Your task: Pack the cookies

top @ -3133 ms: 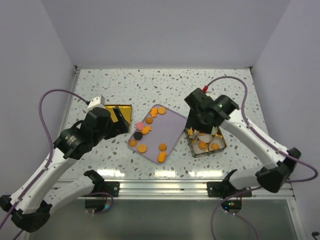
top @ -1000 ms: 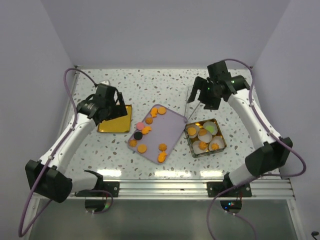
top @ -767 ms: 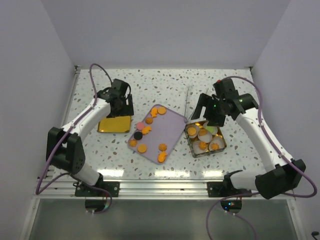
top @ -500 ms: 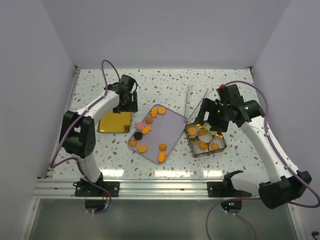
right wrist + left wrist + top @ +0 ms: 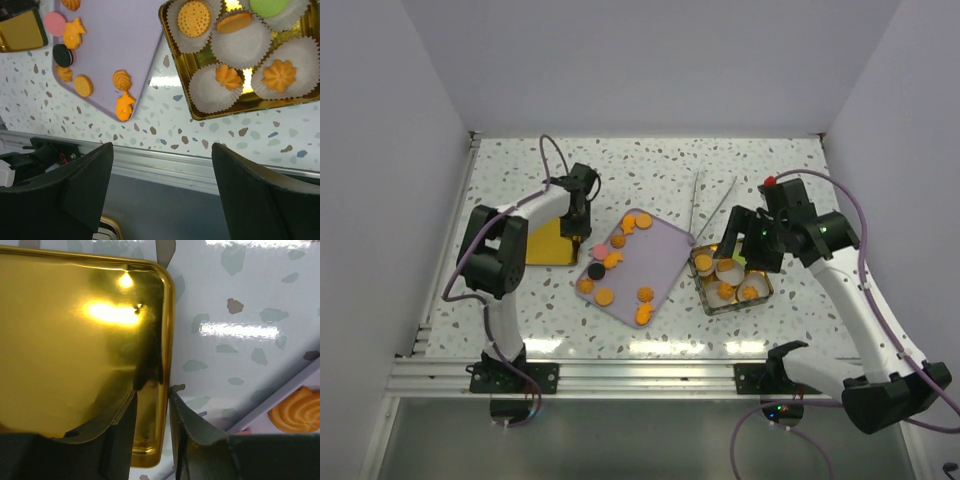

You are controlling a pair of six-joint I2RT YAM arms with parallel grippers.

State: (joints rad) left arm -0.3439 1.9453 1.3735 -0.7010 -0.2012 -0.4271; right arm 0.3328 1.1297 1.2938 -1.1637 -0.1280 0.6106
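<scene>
Several cookies, mostly orange with one pink and one black, lie on the purple tray. More cookies sit in white paper cups inside the gold tin. My left gripper is low over the right edge of the gold lid. In the left wrist view its fingers straddle the lid's rim, narrow, with a small gap left on the inner side. My right gripper hovers above the tin, open and empty.
Thin metal tongs lie on the speckled table behind the tray and tin. The aluminium rail runs along the near edge. White walls close in the table on three sides.
The left gripper swung in to the lid's right edge and narrowed around the rim. The right arm came forward from the back to over the tin; the tongs now lie on the table.
</scene>
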